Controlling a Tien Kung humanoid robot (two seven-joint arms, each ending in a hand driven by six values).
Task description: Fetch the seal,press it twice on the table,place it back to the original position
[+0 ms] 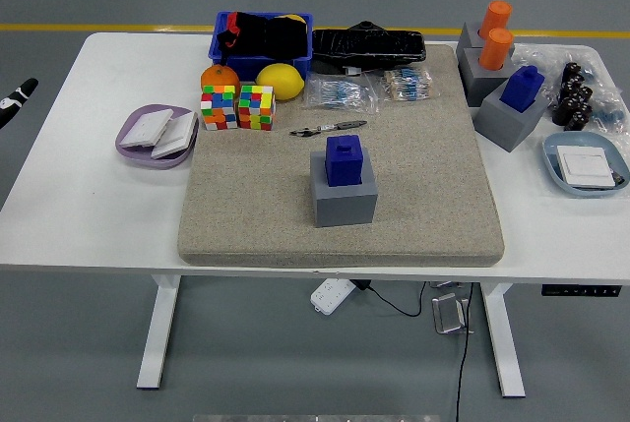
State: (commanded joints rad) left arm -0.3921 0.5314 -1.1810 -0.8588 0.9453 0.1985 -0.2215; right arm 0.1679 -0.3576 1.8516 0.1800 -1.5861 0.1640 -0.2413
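Bright, even overhead light, no harsh glare. Soft short shadows under things on the white rectangular desk [89, 196] and its grey felt mat [413, 186]. Sharp focus throughout, slight edge bowing.

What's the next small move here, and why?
Probably keep the left hand back off the table, away from the blue seal. Only a fingertip of that hand shows at the left edge, the right hand is out of view, and the seal sits untouched in its grey holder mid-mat, so nothing is grasped yet.
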